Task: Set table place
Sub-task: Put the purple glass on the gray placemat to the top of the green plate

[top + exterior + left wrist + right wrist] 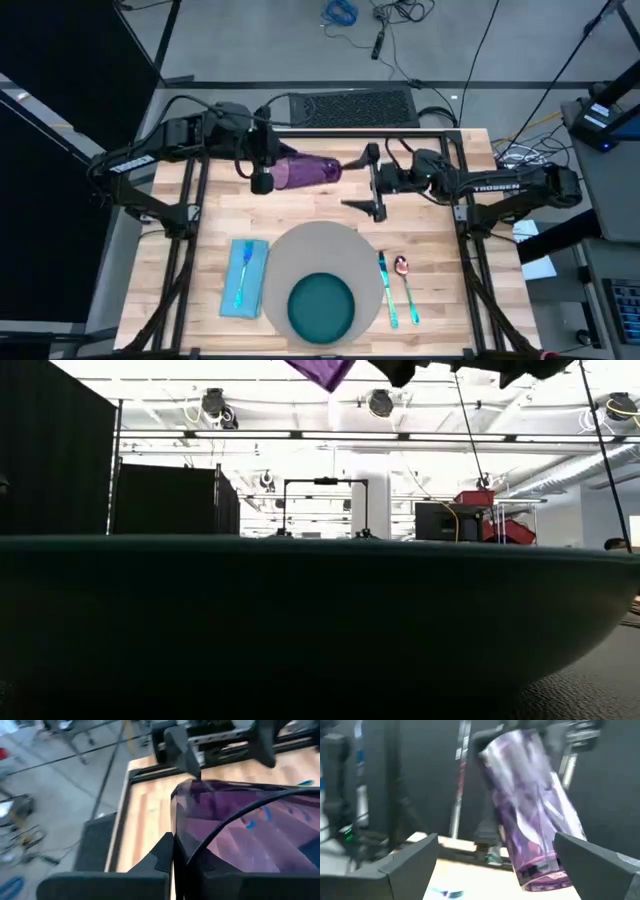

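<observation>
The left gripper (268,168) carries the translucent purple plastic cup (307,171) lying on its side in the air above the far half of the light wooden plank desk (180,290), its fingers (165,852) closed on the cup's wall at one end. The cup looks light, stiff and smooth, so it could slip or turn in a side grip; a hold across the wall near the rim seems safest. Just beyond the cup's free end, the right gripper (372,183) faces it with fingers (412,857) spread wide, holding nothing. Below and nearer the desk's front edge lie the big round grey-beige mat (320,245) with the round teal bowl (321,306) on it, the light-blue cloth napkin (246,278) bearing a teal-handled utensil, and two teal-handled pieces of cutlery (395,288) on the mat's other side. The wooden strip behind the mat looks free for the cup, though both arms crowd above it.
</observation>
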### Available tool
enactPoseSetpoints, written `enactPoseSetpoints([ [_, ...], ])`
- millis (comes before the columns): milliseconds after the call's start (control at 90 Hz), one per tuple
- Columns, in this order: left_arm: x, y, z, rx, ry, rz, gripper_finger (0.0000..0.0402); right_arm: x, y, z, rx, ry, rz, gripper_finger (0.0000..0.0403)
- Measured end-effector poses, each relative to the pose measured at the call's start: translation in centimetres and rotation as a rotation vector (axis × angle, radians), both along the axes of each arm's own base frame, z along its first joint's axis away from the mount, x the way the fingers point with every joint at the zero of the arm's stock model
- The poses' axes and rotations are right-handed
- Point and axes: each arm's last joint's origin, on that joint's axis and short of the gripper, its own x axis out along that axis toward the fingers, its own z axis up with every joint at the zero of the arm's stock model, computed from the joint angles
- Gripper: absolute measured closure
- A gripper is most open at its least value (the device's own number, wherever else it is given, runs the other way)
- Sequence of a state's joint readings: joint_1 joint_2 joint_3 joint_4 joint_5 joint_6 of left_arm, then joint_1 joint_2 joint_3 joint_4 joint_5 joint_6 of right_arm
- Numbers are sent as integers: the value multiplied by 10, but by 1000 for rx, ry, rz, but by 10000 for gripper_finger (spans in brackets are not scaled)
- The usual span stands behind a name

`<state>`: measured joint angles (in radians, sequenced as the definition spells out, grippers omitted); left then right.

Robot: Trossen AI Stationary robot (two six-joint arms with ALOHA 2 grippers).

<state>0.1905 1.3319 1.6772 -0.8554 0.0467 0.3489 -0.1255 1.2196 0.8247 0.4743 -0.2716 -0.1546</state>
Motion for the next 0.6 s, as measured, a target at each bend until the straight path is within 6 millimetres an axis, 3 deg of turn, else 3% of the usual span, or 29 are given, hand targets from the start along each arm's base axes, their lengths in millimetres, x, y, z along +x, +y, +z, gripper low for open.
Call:
enactPoseSetpoints([
  [133,5,0,-3,-30,7,-19,402,2,2,10,-13,59,5,23],
  [278,24,3,-14,-82,32,8,402,3,2,18,-9,98,-5,23],
  [600,70,5,-39,-98,37,-14,401,13,-2,0,18,207,-87,23],
])
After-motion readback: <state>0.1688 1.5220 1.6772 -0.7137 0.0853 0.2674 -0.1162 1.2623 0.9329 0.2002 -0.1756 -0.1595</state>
